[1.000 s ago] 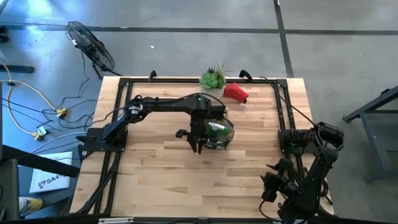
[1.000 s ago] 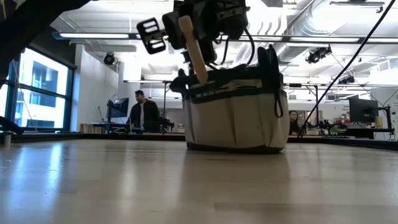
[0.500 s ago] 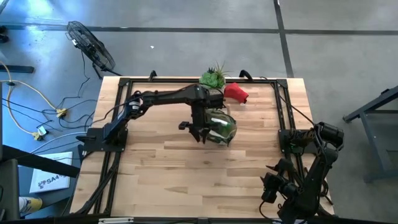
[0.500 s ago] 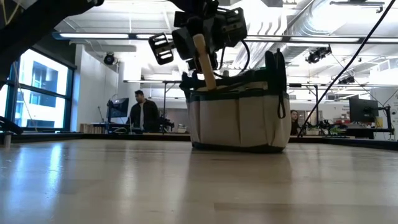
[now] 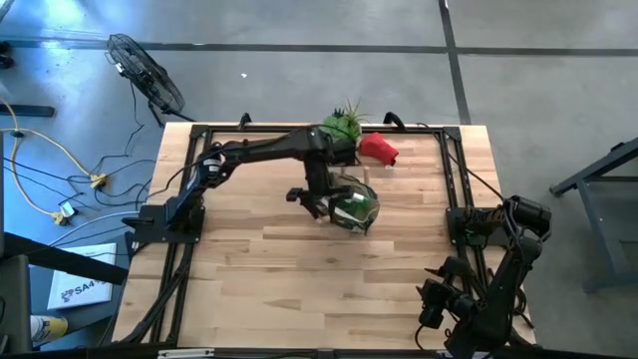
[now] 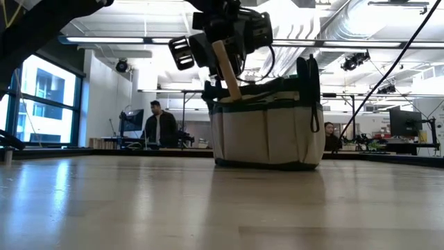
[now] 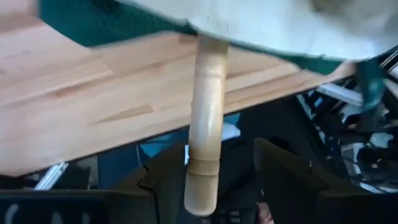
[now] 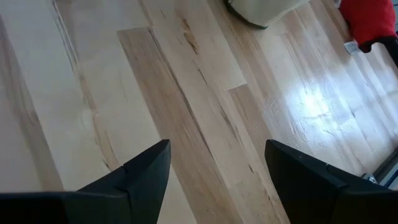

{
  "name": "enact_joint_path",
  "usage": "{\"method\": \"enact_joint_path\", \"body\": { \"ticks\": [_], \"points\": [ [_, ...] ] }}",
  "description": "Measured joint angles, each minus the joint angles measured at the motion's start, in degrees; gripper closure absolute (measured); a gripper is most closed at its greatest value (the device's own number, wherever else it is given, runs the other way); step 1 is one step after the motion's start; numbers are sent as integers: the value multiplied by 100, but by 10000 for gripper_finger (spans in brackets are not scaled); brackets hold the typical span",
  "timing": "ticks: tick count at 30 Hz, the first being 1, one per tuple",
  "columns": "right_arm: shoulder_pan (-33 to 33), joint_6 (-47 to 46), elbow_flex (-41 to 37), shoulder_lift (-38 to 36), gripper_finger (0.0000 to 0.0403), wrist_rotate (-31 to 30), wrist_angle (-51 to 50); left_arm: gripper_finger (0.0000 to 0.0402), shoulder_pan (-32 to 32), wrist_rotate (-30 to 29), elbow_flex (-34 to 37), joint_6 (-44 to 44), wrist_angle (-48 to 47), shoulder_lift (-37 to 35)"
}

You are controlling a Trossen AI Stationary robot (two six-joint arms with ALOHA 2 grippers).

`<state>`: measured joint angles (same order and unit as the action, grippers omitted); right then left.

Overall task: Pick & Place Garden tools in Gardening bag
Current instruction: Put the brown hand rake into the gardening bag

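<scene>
The tan gardening bag (image 5: 355, 207) with its dark green rim stands on the table's far middle; the low view shows it upright (image 6: 267, 132). A wooden-handled tool (image 6: 225, 69) sticks up out of the bag's near-left rim, tilted, its head hidden inside. My left gripper (image 7: 219, 146) is over that rim, with its fingers on either side of the handle's free end (image 7: 204, 180). They stand wider apart than the handle. The red soft item (image 5: 379, 150) lies on the table behind the bag. My right gripper (image 8: 217, 146) is open and empty at the near right. My left gripper comes from above with the handle's free end (image 7: 202, 186) between its fingers. A dark gap shows between the handle and one finger (image 7: 273, 174). The handle lies close against the other finger (image 7: 166, 180), and I cannot tell whether they touch.
A green spiky plant in a white pot (image 5: 341, 125) stands just behind the bag, at the far edge. A black frame (image 5: 199, 135) runs round the tabletop. The right arm (image 5: 520, 227) is folded at the near right corner. People show in the room beyond the table.
My left gripper has carried the wooden-handled tool toward the table's far edge. The tool's head is still inside the rim. The handle stays tilted and sticks out above the bag.
</scene>
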<state>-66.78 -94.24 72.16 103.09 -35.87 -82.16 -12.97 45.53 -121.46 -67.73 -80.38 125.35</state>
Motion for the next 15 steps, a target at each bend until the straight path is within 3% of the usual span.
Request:
{"method": "enact_joint_path", "body": {
  "ticks": [9, 15],
  "points": [
    [0, 2, 0, 0, 149, -5, 6, 214, -179, -798, -1301, 37, -421, -16],
    [0, 3, 0, 0, 149, -16, 38, 214, -100, -1527, -1260, 423, -483, -511]
  ]
}}
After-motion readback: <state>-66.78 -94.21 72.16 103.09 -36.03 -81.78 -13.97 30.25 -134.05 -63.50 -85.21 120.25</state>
